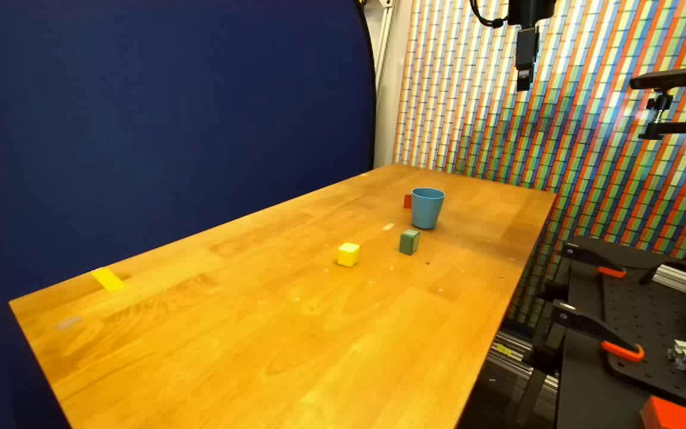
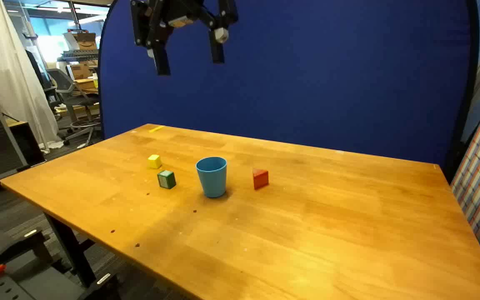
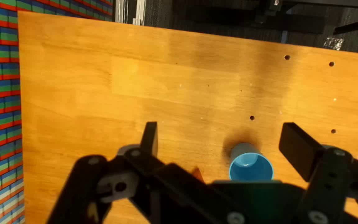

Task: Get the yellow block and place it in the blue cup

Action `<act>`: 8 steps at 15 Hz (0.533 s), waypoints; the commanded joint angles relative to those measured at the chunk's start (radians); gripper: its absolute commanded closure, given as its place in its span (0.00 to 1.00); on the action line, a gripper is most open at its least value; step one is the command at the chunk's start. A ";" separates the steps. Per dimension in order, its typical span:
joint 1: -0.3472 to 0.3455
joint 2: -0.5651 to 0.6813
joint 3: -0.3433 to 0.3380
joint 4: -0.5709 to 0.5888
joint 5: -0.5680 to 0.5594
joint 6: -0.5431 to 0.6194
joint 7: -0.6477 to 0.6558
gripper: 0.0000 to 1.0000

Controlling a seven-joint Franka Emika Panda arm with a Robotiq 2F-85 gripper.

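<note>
fingers (image 2: 162,62) spread wide, holding nothing, high over the bench (image 2: 327,233), upper left in an exterior view. wrist view: blue cup (image 3: 250,169), upright, shows low and right of centre, between the fingers by line of sight but well below them. red wedge (image 2: 261,179) near the cup, to its right in an exterior view. green cube (image 2: 167,179) near the cup, to its left in an exterior view. yellow block (image 1: 348,254) just below mid-frame in an exterior view, on the bench, not seen in the wrist view. pick not begun, i'd say.

risks: dropping straight down from here would likely hit cup or wedge, since the fingers look to be over that part, not the block. low sideways travel could knock the cup over. green cube sits near the yellow block, so wide fingers coming down skewed may clip it. block is tiny: off-centre squeeze could pinch a corner and flick it out. yellow tape (image 1: 108,279), left of frame in an exterior view, same colour, could draw a wrong aim. letting go off-centre may catch the cup's rim and tip it.
</note>
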 commanded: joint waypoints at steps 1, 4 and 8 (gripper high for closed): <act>0.003 0.001 -0.002 -0.003 0.000 -0.002 0.001 0.00; 0.003 0.006 -0.002 -0.024 0.000 -0.002 0.001 0.00; 0.003 0.009 -0.002 -0.018 0.000 -0.001 0.001 0.00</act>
